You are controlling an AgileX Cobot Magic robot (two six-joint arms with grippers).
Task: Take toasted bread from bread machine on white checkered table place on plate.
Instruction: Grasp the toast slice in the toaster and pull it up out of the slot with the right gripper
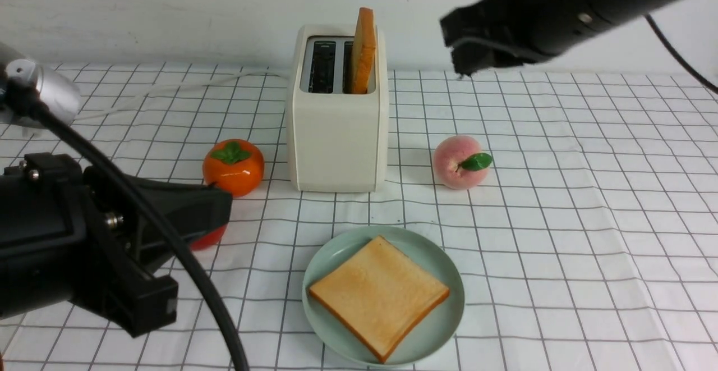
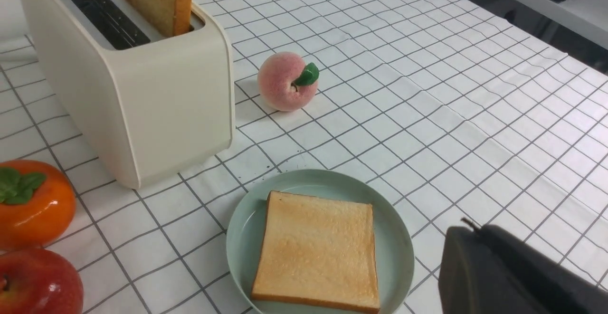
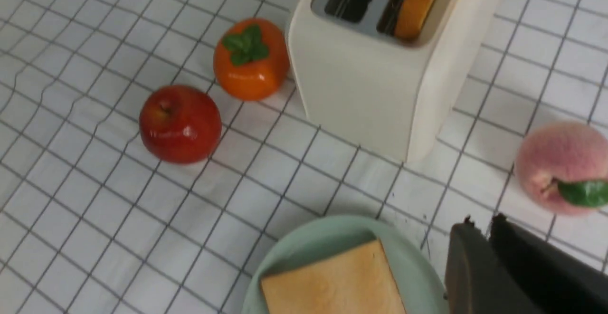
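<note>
Centre of the checkered table [image 1: 589,219]: toaster [image 1: 336,135] stands square to me. One upright slice [image 1: 363,51] of toast sits in its right-hand slot, the top part poking well above the metal.

Second piece, the flat slice [image 1: 378,298], lies on the green plate [image 1: 336,250], one corner pointing at the toaster, all of it inside the rim. The plate sits just in front of the toaster, on my side, not touching it.

Fruit noted: orange persimmon [image 1: 233,166] just left of the toaster, pink peach [image 1: 460,162] to its right, red apple [image 3: 180,124] nearer me than the persimmon and mostly hidden behind my left arm in the front view.

Left gripper [image 1: 219,211] is high over the cloth on the left, beside the apple. Its fingers are pressed together with nothing between them.

Right gripper [image 1: 463,51] is high, up and right of the toaster, about level with the upright slice's top and clear of it, blurred from the front. On its wrist camera the fingers [image 3: 468,257] lie close, only a thin slit between, holding nothing. I cannot tell if they are fully closed
</note>
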